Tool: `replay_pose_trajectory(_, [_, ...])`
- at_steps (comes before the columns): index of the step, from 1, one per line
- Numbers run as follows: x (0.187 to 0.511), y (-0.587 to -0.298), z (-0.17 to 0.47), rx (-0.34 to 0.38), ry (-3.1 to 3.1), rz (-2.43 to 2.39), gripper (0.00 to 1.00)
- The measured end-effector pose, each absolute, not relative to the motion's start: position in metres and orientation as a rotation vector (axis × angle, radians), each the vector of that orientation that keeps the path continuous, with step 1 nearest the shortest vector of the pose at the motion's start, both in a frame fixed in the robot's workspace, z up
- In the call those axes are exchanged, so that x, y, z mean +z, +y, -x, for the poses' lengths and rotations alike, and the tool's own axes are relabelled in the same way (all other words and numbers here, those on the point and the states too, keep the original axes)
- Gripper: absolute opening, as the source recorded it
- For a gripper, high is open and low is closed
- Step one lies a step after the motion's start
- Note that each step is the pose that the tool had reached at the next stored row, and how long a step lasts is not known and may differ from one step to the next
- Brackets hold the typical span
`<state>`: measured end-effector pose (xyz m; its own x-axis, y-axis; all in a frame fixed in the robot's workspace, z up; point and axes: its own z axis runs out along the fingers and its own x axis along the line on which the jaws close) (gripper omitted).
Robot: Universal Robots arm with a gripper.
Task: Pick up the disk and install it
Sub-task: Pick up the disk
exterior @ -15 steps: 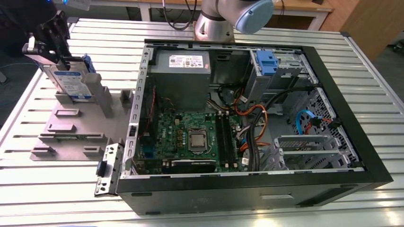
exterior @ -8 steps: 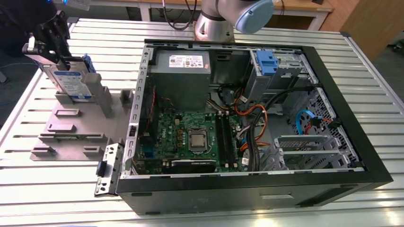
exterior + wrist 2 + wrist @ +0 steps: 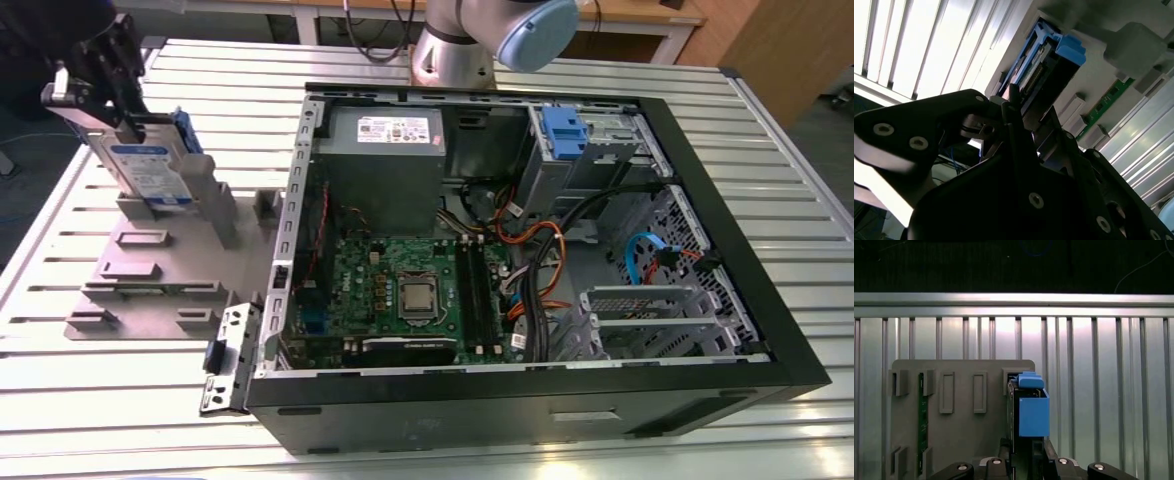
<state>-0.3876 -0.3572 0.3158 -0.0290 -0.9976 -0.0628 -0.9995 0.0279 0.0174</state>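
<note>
so the main worry starts over at the exterior view's left: the gripper point(image 3: 131, 120) has its jaws closed down narrow on the upper end of the disk point(image 3: 147, 165), which stands upright with its lower end apparently in a slot of the grey holder stand point(image 3: 160, 275). If it gets pulled at an angle instead of straight out along the slot, I'd guess the blue bracket catches on the slot walls and either drags the stand across the table point(image 3: 80, 400) or twists the disk in the grip. The hold is only on one end too, so a heavy drive could pivot or slip

In the first wrist view the disk point(image 3: 1030, 412) is edge-on right ahead of the gripper point(image 3: 1023, 456), with the stand point(image 3: 959, 440) under it, so it looks lined up

Moving right, the open computer case point(image 3: 287, 260) sits just beside the stand, and its side wall is something to clip on the way over. Further right there's a mess of cables point(image 3: 534, 240) near the drive cage point(image 3: 607, 150), which already has a blue-handled carrier point(image 3: 561, 130) on top, so snagging a wire seems possible

Pose: the wrist is at the far left corner pointing down at the stand, the arm point(image 3: 461, 50) is mounted behind the case
</note>
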Motion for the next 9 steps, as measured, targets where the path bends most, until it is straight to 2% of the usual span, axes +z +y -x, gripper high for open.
replay_pose_trajectory(9, [0.35, -0.357, 0.388, 0.088, 2.228, 2.166, 0.35])
